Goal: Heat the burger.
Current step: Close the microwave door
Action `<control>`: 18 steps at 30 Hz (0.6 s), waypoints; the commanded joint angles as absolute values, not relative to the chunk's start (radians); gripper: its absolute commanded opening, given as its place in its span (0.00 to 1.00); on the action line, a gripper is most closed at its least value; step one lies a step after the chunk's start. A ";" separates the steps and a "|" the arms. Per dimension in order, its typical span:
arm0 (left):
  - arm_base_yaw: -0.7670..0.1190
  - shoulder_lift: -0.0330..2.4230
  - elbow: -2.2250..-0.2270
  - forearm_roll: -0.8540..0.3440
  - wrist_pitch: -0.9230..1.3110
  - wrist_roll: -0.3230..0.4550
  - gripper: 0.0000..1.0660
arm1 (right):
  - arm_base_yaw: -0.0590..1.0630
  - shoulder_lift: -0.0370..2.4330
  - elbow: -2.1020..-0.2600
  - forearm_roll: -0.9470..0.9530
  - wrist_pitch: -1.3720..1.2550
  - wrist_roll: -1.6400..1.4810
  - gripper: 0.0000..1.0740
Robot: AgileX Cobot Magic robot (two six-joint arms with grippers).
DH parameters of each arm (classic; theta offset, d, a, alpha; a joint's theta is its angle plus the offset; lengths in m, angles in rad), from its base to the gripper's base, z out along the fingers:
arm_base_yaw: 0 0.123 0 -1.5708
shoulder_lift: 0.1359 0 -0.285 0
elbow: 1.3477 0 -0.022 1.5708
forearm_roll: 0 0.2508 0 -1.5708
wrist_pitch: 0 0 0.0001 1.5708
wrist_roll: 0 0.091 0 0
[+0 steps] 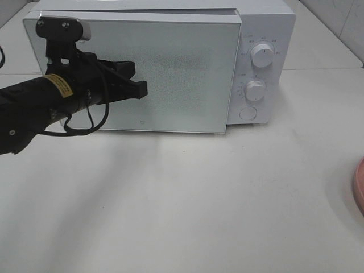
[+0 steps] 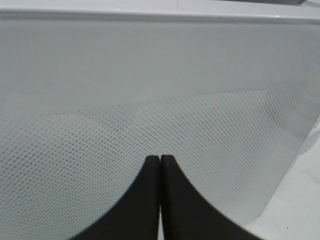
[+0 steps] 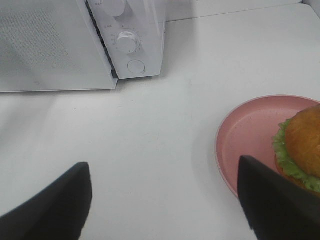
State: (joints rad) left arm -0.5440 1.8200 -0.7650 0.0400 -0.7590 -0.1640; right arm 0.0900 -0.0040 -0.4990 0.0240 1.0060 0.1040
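The burger (image 3: pixel 302 142), with its golden-brown bun and green lettuce frill, sits on a pink plate (image 3: pixel 245 135) and shows only in the right wrist view. My right gripper (image 3: pixel 165 200) hangs open above the table beside that plate, holding nothing. The white microwave (image 1: pixel 267 23) stands at the back of the table. Its dotted door (image 1: pixel 182 74) stands slightly out from the body on the knob side. My left gripper (image 1: pixel 143 89) is shut and empty, with its tips (image 2: pixel 160 158) pointing at the left half of the door, close to it.
Two knobs (image 1: pixel 262 55) and a round button (image 1: pixel 248 113) sit on the microwave's right panel. Only the rim of the pink plate (image 1: pixel 359 185) shows at the right edge of the exterior high view. White tabletop (image 1: pixel 187 199) stretches in front of the microwave.
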 commanded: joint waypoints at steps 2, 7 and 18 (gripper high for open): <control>-0.567 1.870 -0.857 0.032 -0.729 -0.162 0.00 | 0.083 -0.032 -0.498 0.030 1.000 0.093 0.70; -0.582 1.913 -0.917 0.011 -0.725 -0.161 0.00 | 0.083 -0.032 -0.498 0.030 1.000 0.097 0.70; -0.604 1.988 -1.055 0.000 -0.665 -0.162 0.00 | 0.083 -0.032 -0.498 0.030 1.000 0.098 0.70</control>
